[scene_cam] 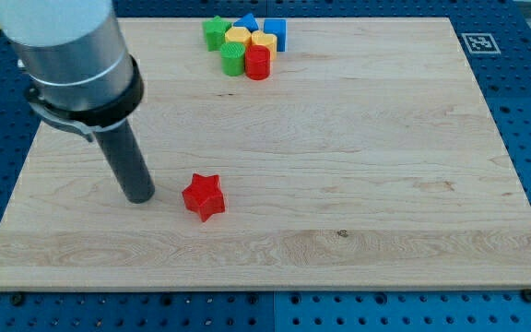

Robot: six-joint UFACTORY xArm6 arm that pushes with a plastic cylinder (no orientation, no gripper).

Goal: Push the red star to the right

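The red star (pixel 204 196) lies on the wooden board (pixel 358 184), left of the middle and toward the view's bottom. My tip (pixel 139 196) rests on the board just to the left of the star, with a small gap between them. The dark rod rises from it up to the grey arm at the view's top left.
A tight cluster of blocks sits at the view's top centre: a green star (pixel 215 32), a green cylinder (pixel 233 58), a red cylinder (pixel 258 64), two yellow blocks (pixel 250 40), a blue triangle (pixel 246 23) and a blue cube (pixel 276 33). A marker tag (pixel 478 42) is at the top right.
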